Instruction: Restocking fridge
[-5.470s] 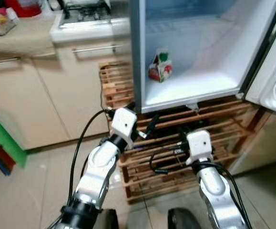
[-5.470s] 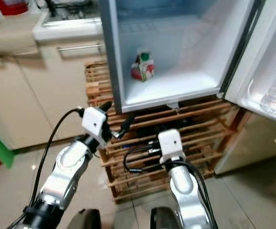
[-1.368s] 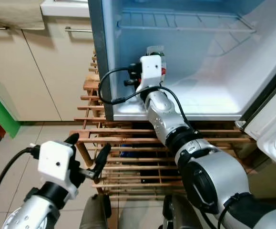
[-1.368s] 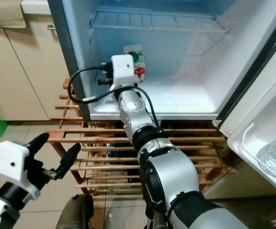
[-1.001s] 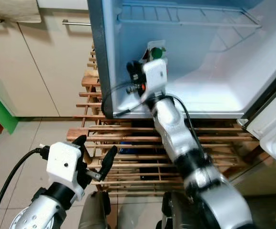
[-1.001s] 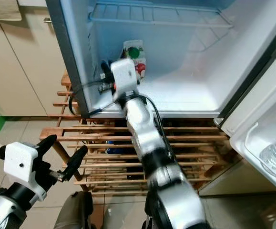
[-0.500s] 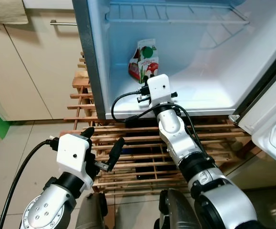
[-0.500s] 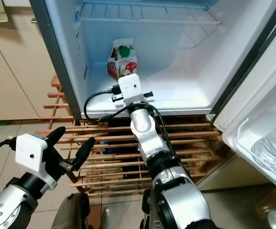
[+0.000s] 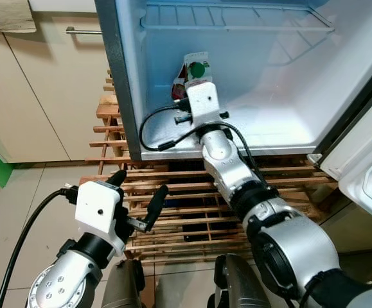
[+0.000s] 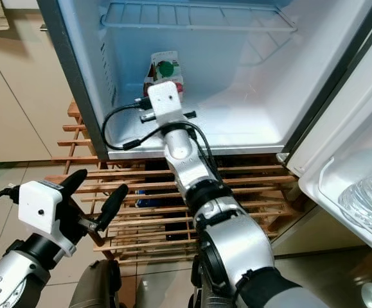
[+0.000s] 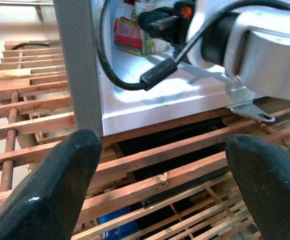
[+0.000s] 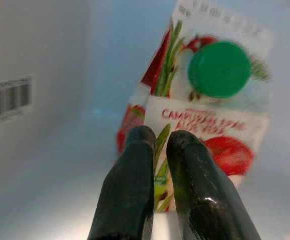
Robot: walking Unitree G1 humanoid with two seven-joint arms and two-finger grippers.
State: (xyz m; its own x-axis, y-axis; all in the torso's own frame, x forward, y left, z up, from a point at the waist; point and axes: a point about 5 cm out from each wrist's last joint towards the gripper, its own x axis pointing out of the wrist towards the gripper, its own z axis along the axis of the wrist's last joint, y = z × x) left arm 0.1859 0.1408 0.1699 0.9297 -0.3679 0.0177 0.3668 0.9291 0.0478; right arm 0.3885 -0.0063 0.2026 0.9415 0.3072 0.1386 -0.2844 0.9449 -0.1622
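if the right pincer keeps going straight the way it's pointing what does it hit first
Most likely the juice carton standing in the fridge: the right pincer, fingers together, points straight at its front. The gap between them is hard to judge.

carton (image 9: 195, 67) lower half behind right wrist, blurry

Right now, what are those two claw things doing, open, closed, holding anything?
Left gripper: open, holding nothing, low in front of the wooden rack.
Right gripper: shut, holding nothing, inside the fridge just before the juice carton.
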